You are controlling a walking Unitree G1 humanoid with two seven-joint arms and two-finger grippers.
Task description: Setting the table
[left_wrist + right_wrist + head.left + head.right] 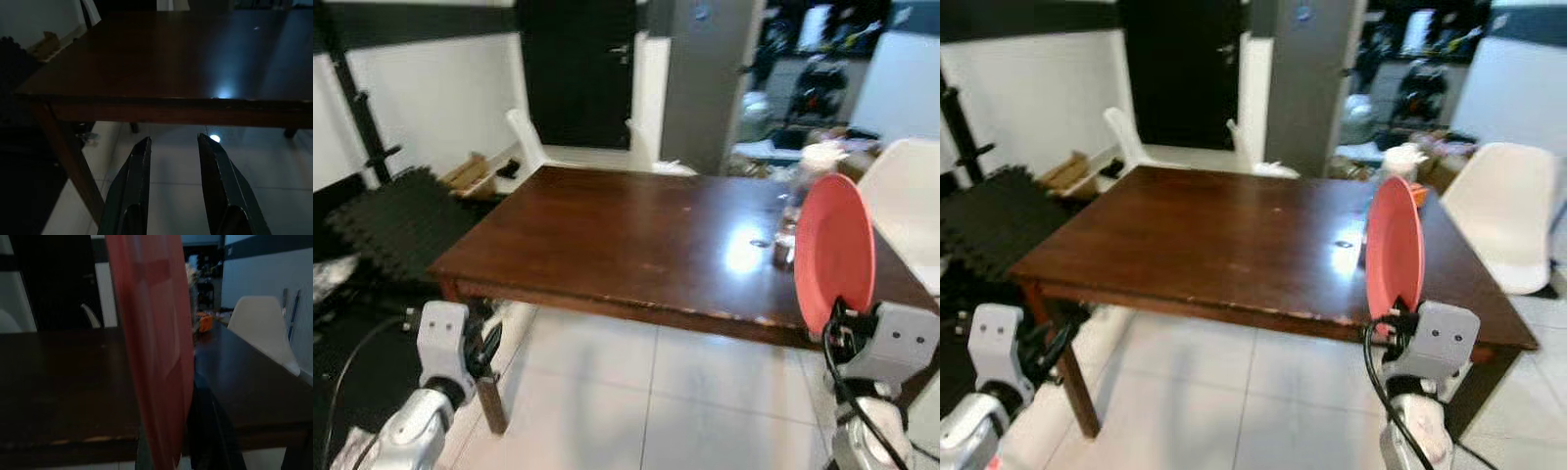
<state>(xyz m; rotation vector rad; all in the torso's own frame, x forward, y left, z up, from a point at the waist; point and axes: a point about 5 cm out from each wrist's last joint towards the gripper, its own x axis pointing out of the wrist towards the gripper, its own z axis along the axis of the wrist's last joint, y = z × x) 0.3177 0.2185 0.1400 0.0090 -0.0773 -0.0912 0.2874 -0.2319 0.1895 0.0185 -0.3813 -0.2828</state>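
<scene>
A dark brown wooden table (pixel 636 235) stands in front of me. My right gripper (pixel 839 323) is shut on the lower rim of a red plate (pixel 834 250), which stands on edge, upright, over the table's near right edge. In the right wrist view the red plate (pixel 156 347) rises between the black fingers (pixel 210 431). My left gripper (pixel 173 147) is open and holds nothing; it hovers low before the table's near left corner, above the tiled floor. The left arm (pixel 445 352) sits below the table edge.
A white chair (pixel 911 211) stands at the table's right side and another white chair (pixel 533 142) at its far end. A glass and small items (pixel 798 196) crowd the far right of the tabletop. Black foam mats (pixel 396 215) lie to the left. The table leg (pixel 68 161) is near my left gripper.
</scene>
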